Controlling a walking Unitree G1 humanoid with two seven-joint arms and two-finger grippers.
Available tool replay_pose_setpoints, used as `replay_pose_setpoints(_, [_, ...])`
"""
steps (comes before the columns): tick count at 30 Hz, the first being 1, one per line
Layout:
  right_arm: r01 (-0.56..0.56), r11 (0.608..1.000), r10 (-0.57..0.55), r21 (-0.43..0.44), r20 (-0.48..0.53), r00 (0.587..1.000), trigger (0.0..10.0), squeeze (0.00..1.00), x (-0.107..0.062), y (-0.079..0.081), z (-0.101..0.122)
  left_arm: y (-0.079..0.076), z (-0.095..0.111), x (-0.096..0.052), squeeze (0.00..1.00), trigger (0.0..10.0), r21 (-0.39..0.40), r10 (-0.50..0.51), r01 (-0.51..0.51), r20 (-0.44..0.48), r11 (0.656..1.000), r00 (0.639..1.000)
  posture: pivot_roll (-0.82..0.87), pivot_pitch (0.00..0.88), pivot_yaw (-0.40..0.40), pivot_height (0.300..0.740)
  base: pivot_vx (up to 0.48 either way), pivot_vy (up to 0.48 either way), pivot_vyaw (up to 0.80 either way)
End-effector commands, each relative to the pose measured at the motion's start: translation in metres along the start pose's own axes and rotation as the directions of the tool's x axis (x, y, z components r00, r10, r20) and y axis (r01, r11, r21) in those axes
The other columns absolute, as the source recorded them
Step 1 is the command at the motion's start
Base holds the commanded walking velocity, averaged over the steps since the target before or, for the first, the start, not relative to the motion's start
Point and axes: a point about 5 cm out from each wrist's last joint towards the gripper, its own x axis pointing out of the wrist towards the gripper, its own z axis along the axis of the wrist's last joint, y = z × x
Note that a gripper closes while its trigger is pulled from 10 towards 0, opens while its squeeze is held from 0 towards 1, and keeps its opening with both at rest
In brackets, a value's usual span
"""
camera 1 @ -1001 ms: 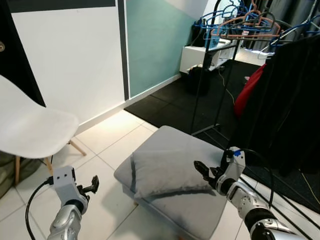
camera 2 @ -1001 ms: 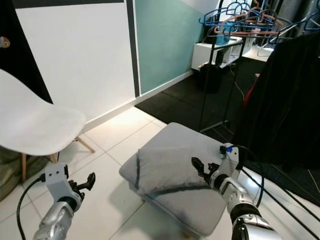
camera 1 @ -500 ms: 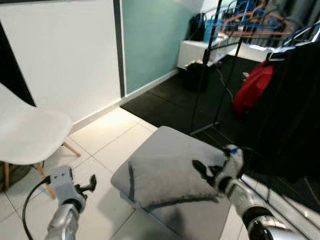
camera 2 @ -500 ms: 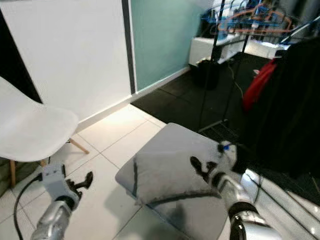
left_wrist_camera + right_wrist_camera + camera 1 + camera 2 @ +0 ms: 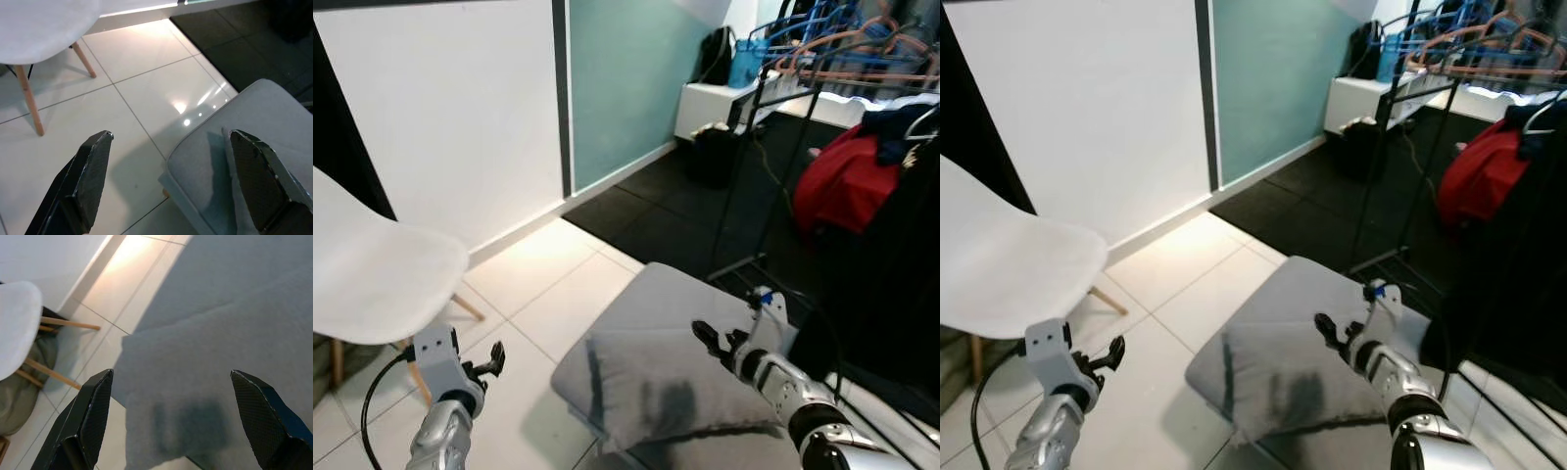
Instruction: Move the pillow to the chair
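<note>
Two black fingers of the right gripper [image 5: 171,426] stand spread wide apart, holding nothing, above the soft grey rectangular fabric pillow [image 5: 680,397]. In the head views this gripper sits over the pillow's right part, near its far edge; whether it touches the fabric cannot be told. The left gripper [image 5: 171,181] likewise has its fingers parted and empty, poised above the glossy white tiled floor [image 5: 543,284] at near left, apart from the pillow. The pillow lies on a low grey upholstered footstool [image 5: 690,294], covering its near half and reaching the near-left edge. The footstool stands at centre, between the tiles and a black floor mat [image 5: 656,201] beyond it. A white moulded plastic chair with slanted wooden legs [image 5: 372,279] stands at the left, well apart from the footstool, its seat bare. Behind the chair rises a white wall panel [image 5: 460,108] beside a pale teal panel [image 5: 626,78]. At far right a black metal clothes rack [image 5: 773,137] carries coloured hangers, a red garment [image 5: 847,181] and dark garments.
</note>
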Motion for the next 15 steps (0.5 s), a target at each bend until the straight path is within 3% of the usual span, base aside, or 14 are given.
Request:
replay_pose_setpoints(1, [0.047,0.998,-0.047,0.036,-0.013,0.999,10.0,0.00,-0.004,-0.011,-0.002,0.003,-0.006,-0.003,0.00,10.0,0.010,0.009,-0.009,-0.027,1.000,1.000,-0.15,0.000,-0.046,0.715,0.000,0.000,0.00])
replay_pose_setpoints(8, [0.141,0.985,-0.141,0.095,-0.001,0.990,10.0,0.00,-0.007,-0.021,0.008,0.008,-0.016,-0.012,0.00,10.0,0.033,0.018,-0.016,-0.058,0.999,0.998,-0.15,0.000,-0.051,0.680,0.000,0.000,0.00])
replay_pose_setpoints(11, [0.158,0.985,-0.156,0.069,-0.030,0.987,10.0,0.00,-0.007,-0.021,0.005,0.007,-0.019,-0.014,0.00,10.0,0.041,0.014,-0.012,-0.064,0.999,0.998,-0.15,0.000,-0.050,0.665,0.000,0.000,0.00])
replay_pose_setpoints(13, [0.174,0.984,-0.176,-0.036,-0.096,0.980,10.0,0.00,-0.007,-0.021,-0.004,0.007,-0.019,-0.015,0.00,10.0,0.056,0.009,-0.005,-0.067,0.998,0.998,-0.15,0.000,-0.050,0.655,0.000,0.000,0.00])
replay_pose_setpoints(15, [0.172,0.983,-0.179,-0.062,-0.133,0.975,10.0,0.00,-0.006,-0.020,-0.010,0.007,-0.019,-0.015,0.00,10.0,0.061,0.008,-0.004,-0.066,0.998,0.998,-0.14,0.000,-0.050,0.645,0.000,0.000,0.00])
